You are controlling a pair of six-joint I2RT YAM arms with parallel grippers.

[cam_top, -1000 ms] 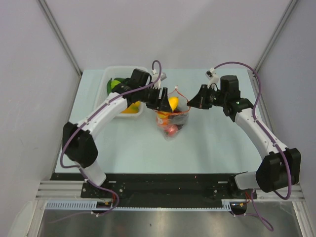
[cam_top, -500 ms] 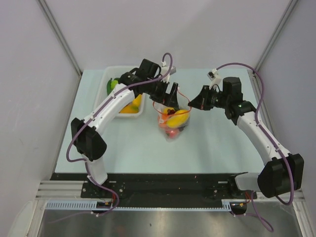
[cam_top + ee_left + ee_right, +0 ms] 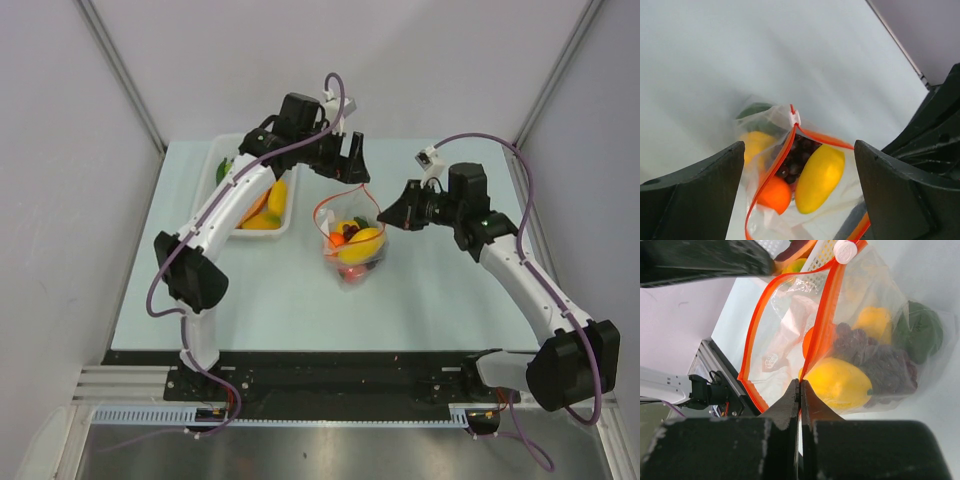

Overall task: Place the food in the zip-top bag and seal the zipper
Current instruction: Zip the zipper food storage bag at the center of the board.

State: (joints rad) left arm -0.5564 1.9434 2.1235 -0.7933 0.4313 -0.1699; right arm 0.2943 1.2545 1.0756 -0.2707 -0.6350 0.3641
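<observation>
The clear zip-top bag (image 3: 352, 245) stands on the table with its mouth open. Its red-orange zipper (image 3: 335, 205) forms a loop. Inside lie a yellow fruit (image 3: 820, 175), an orange one (image 3: 775, 195), dark grapes (image 3: 875, 360) and a green piece (image 3: 917, 330). My right gripper (image 3: 383, 215) is shut on the zipper strip (image 3: 822, 330) at the mouth's right edge and holds it up. My left gripper (image 3: 350, 165) is open and empty, above and just beyond the bag's far edge. In its wrist view the left gripper (image 3: 799, 146) looks down into the bag.
A white tray (image 3: 288, 222) at the back left holds more food: yellow and orange pieces (image 3: 272, 205) and a green one (image 3: 222, 170). The left arm reaches over the tray. Grey walls close off the left, right and far table edges.
My left gripper held a yellow fruit over the bag a little earlier. The fruit now lies in the bag, and the gripper has opened and moved up and away. The right gripper kept its hold.
</observation>
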